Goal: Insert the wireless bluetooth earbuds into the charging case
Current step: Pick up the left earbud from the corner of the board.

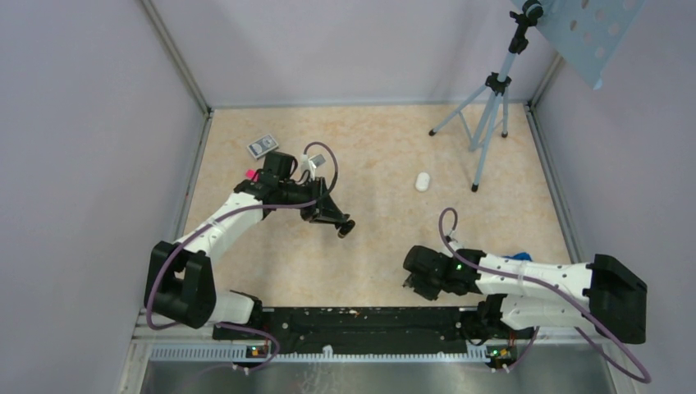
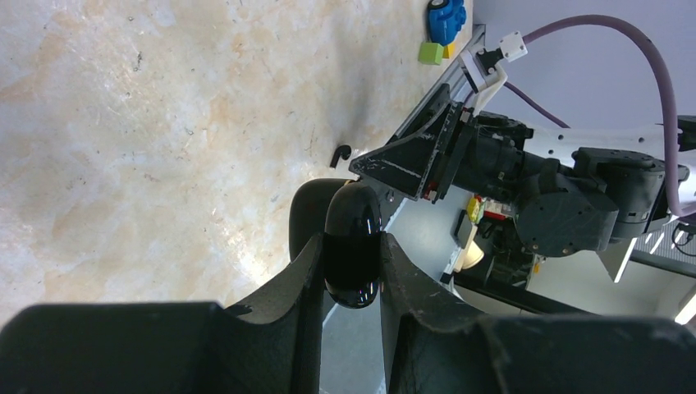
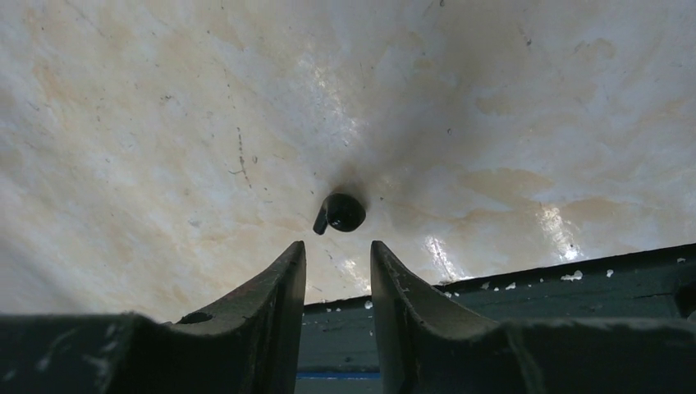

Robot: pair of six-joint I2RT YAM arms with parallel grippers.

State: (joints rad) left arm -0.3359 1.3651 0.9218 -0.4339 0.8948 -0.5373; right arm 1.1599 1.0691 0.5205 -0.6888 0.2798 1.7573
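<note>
Pale lavender walls (image 1: 82,123) close in a beige marbled table (image 1: 386,139), with a black rail (image 1: 361,320) along its near edge. Only one earbud (image 3: 339,213) can be found. It is a tiny dark rounded bit with a short stem, lying on the table close to the near rail and just beyond the tips of the right gripper (image 3: 337,246). From overhead it is lost under that gripper, and no second one can be made out. The right gripper's jaws stand apart with nothing between them. Left of centre, the left gripper (image 1: 345,228) pinches the charging case (image 2: 353,217), a glossy black pebble. The fingers cover its lower half, and a dark rounded form behind it may be a lid or a shadow, so whether it is hinged open cannot be told. In the left wrist view the right arm (image 2: 558,189) fills the right side and hides the table beyond it. Farther off, a white pill-shaped object (image 1: 423,181) lies right of centre, well apart from both grippers. A tripod (image 1: 490,115) stands at the far right under a perforated blue panel (image 1: 591,33) cut off by the frame. A small grey card-like item (image 1: 263,146) sits far left, too small to read. A blue toy (image 2: 446,18) and a green block (image 2: 430,53) rest at the near right edge, partly cropped.
</note>
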